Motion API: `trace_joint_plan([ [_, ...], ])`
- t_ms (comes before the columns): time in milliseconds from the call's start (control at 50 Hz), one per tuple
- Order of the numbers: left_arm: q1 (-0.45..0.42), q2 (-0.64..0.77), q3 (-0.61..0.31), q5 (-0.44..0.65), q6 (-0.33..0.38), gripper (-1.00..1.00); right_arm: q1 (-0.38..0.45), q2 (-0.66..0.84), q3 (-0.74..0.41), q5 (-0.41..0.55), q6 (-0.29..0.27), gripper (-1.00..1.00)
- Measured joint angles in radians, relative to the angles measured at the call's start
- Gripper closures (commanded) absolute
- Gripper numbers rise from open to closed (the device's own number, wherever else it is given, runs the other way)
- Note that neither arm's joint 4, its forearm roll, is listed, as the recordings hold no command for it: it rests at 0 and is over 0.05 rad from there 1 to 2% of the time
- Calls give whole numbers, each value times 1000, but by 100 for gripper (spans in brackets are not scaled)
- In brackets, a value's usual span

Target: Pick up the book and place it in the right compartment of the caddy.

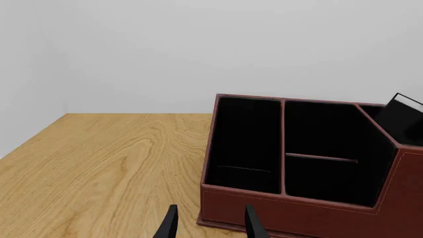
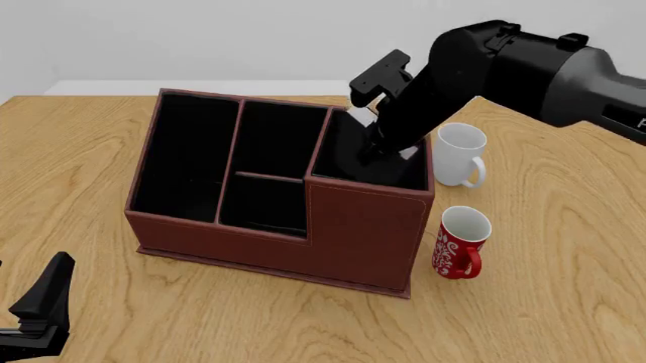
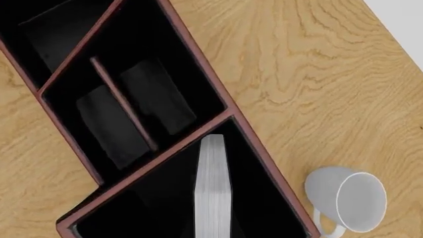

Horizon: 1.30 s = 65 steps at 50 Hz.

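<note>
Lowering into the caddy, our right claw has the book pinched by its upper end and hanging upright over the right compartment — the wrist view shows the white page edges pointing straight along the fingers, inside the compartment's walls and clear of both. From the left wrist view a black corner with a white edge sticks up above the caddy's rim, so we judge the book is not yet all the way down. Our left claw rests low near the tabletop in front of the caddy, its fingers spread and holding nothing.

We expect the book to be light and stiff — a thin hardcover that will not sag, though its smooth boards could slip or swing if gripped only at a corner. The best hold looks to be across both covers near the top edge, midway along, so it hangs plumb. A white mug and a red mug stand just beside the caddy's right wall, apart from the arm
</note>
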Motion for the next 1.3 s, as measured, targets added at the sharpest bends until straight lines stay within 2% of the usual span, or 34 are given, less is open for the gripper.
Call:
trace_joint_plan([
  [460, 0, 0, 0, 0, 0, -100, -9, 6, 19, -19, -16, 100],
  [480, 0, 0, 0, 0, 0, -100, -9, 6, 19, -19, -16, -100],
  [740, 0, 0, 0, 0, 0, -100, -11, 17, 22, -16, 11, -100],
  [1300, 0, 0, 0, 0, 0, -100, 20, -98, -21, 39, -13, -100],
])
